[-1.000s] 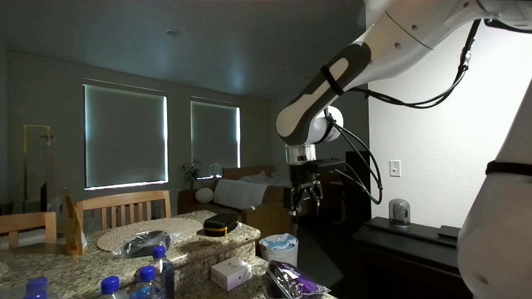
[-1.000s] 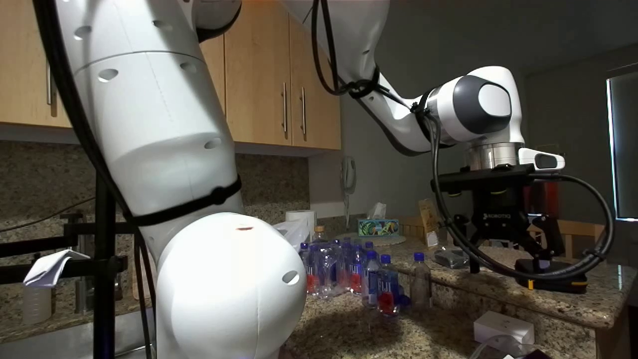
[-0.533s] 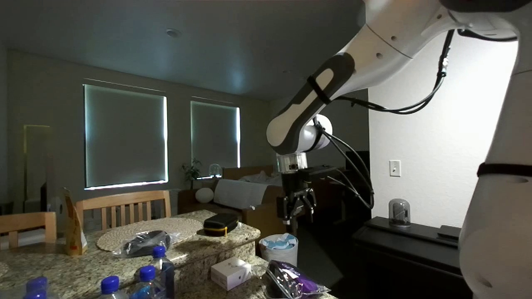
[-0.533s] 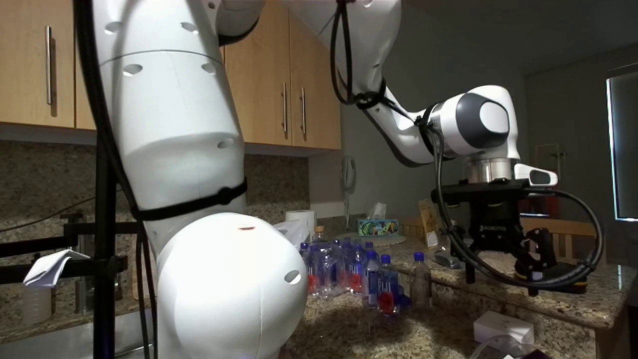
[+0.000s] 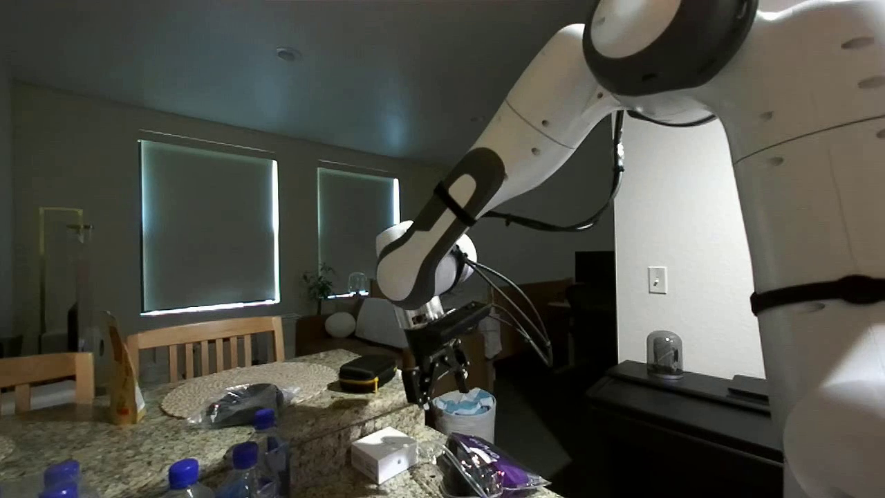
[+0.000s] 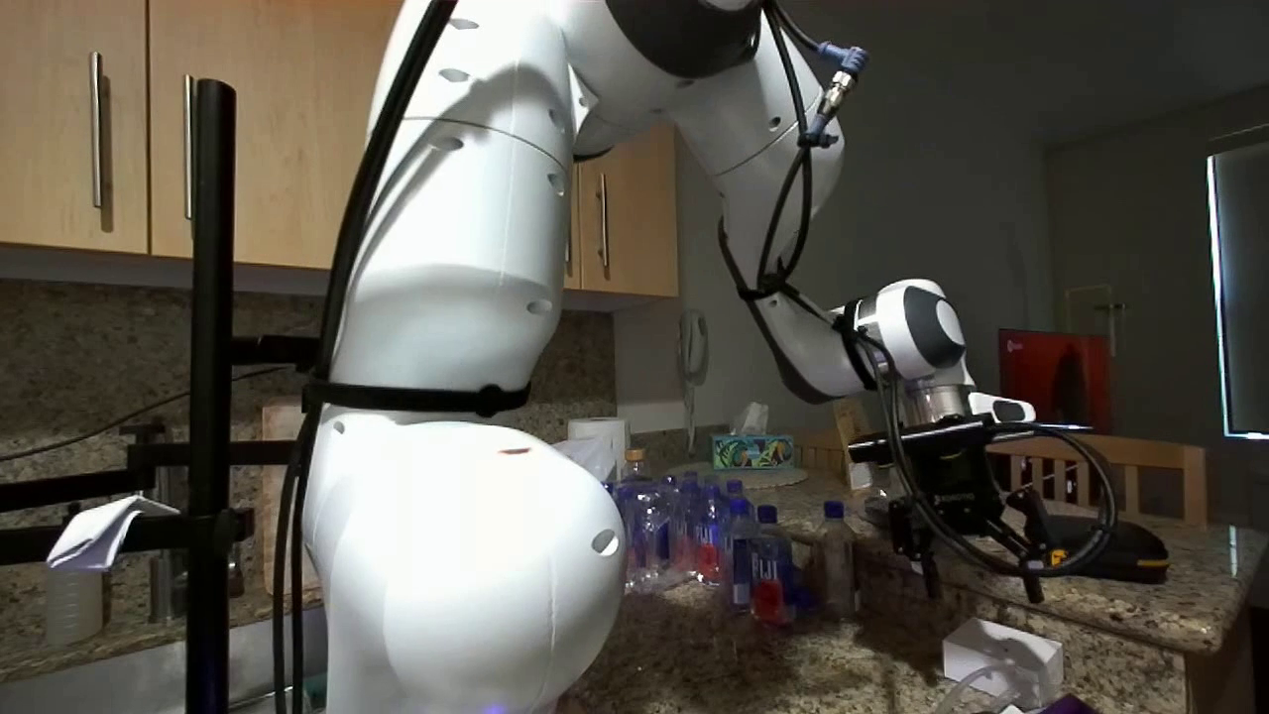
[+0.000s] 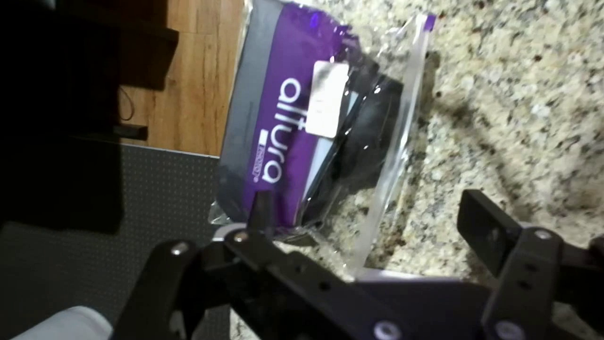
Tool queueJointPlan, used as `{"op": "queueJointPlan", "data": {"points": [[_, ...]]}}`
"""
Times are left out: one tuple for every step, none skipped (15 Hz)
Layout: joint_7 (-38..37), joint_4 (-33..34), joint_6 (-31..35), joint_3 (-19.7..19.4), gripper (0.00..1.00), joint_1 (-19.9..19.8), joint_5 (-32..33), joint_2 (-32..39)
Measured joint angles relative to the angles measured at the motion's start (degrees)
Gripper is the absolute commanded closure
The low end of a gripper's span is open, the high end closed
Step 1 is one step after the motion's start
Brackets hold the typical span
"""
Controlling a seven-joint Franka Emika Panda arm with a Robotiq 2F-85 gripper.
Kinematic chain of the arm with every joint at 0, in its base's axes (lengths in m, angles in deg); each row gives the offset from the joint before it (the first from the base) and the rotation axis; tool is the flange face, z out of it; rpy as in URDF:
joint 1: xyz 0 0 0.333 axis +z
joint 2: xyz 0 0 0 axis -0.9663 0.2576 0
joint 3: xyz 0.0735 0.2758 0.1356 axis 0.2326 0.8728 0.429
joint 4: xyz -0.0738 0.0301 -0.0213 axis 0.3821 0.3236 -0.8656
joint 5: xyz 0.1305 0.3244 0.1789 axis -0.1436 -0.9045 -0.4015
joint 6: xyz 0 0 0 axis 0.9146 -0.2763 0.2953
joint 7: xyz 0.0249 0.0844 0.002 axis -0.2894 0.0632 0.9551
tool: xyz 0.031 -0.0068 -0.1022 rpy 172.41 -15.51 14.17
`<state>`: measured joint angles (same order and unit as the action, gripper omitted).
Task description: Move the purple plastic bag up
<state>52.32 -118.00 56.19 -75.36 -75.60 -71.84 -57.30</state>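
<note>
The Robotiq gripper, fingers spread wide, grips nothing. Below and apart from it, the purple plastic bag, lettered "altura PHOTO", its white sticker too blurred to read, lies on the granite counter, in an exterior view just right of a white box. Farther off, left of the box, a bottle reads "FIJI".

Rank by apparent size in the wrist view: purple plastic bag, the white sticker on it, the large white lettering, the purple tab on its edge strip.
1. Purple plastic bag, by far.
2. White sticker and large white lettering: too close to rank; the lettering runs longer, the sticker is solid.
3. Purple tab, clearly smallest.
</note>
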Motion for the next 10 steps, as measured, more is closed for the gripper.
{"op": "queueJointPlan", "data": {"points": [[-3.3, 1.7, -0.3, -0.2, 0.00, 0.2, 2.9, 1.4], [-6.2, 3.3, -1.3, -0.5, 0.00, 0.3, 5.6, 2.6], [-8.5, 4.7, -2.8, -0.9, 0.00, 0.5, 7.8, 3.6], [-10.0, 5.8, -4.5, -1.3, 0.00, 0.7, 9.3, 4.6], [-10.8, 6.4, -5.9, -1.4, 0.00, 0.8, 10.0, 5.6], [-11.3, 6.6, -6.8, -1.4, 0.00, 1.1, 10.0, 6.6], [-11.5, 6.5, -7.6, -1.4, 0.00, 1.5, 9.9, 7.6], [-11.7, 6.5, -8.3, -1.3, 0.00, 2.0, 9.7, 8.8], [-11.8, 6.4, -8.8, -1.2, 0.00, 2.5, 9.4, 9.9], [-11.9, 6.4, -9.4, -1.0, 0.00, 3.1, 9.1, 11.0]]}}
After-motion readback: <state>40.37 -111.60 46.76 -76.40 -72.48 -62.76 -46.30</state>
